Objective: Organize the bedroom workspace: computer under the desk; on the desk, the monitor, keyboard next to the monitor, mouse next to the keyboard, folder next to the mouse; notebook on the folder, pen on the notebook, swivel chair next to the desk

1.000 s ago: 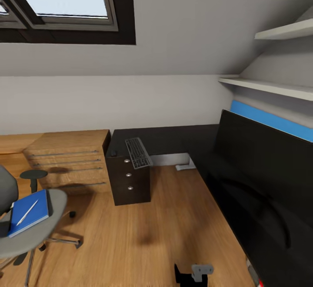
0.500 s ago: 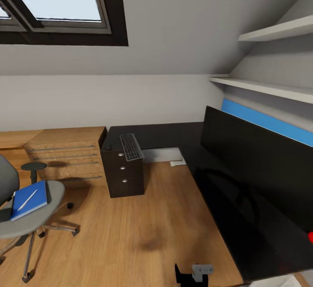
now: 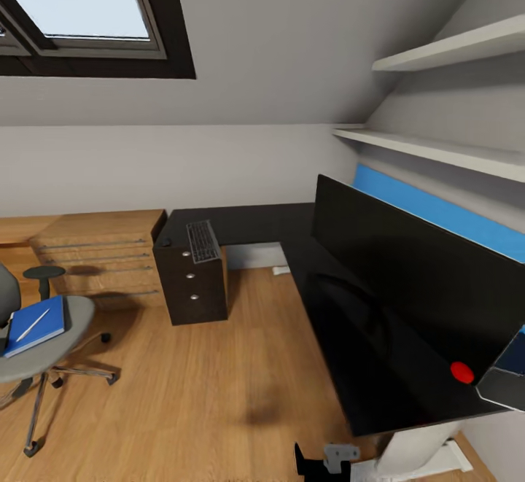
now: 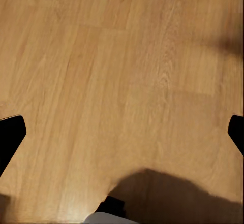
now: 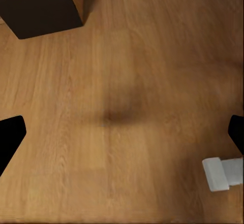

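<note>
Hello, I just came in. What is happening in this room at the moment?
Nothing is being handled: both wrist views look down at bare wooden floor, with the grippers open and empty. The monitor stands on the black desk, and the keyboard lies above the drawer unit. The blue folder, with the pen on top, lies on the swivel chair.

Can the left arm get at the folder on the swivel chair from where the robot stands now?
Probably not yet. The folder lies on the swivel chair seat at the far left, across open floor, while the left gripper points down at bare floor, fingers apart. The base likely must roll closer first.
</note>
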{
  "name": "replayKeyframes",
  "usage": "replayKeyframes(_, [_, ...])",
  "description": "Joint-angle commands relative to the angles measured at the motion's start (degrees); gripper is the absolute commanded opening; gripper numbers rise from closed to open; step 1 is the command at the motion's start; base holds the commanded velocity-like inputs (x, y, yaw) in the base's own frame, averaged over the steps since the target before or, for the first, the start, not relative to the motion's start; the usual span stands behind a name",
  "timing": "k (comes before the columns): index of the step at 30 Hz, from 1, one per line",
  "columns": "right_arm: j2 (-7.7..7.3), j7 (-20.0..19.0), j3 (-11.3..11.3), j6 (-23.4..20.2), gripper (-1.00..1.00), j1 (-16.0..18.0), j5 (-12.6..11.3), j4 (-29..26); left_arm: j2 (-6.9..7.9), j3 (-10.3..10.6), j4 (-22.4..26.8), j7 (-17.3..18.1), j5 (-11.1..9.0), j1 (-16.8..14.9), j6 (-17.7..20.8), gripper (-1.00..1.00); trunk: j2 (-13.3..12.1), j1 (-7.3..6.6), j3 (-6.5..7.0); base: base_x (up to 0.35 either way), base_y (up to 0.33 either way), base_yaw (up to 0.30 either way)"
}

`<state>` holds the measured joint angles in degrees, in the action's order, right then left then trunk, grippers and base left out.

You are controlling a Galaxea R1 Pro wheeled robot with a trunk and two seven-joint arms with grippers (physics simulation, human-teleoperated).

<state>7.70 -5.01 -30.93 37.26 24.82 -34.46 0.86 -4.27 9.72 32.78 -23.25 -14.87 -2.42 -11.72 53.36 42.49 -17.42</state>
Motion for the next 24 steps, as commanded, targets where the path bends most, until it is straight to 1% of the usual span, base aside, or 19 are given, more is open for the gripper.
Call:
replayKeyframes(1, [0.02, -0.5, -0.1, 0.2, 1.0, 0.1, -0.6, 0.1, 0.05, 0.4, 0.0, -0.4, -0.6, 0.0, -0.3, 1.0, 0.1, -0.01, -0.07, -0.155, -0.311, -0.112])
replayKeyframes(8, [0.03, -0.5, -0.1, 0.2, 1.0, 0.1, -0.6, 0.1, 0.09, 0.4, 0.0, -0.4, -0.6, 0.0, -0.3, 1.0, 0.1, -0.01, -0.07, -0.155, -0.311, -0.209])
replayKeyframes(24, [0.03, -0.5, -0.1, 0.2, 1.0, 0.0, -0.6, 0.0, 0.14, 0.4, 0.0, -0.4, -0.6, 0.0, -0.4, 1.0, 0.1, -0.01, -0.07, -0.198, -0.285, -0.26])
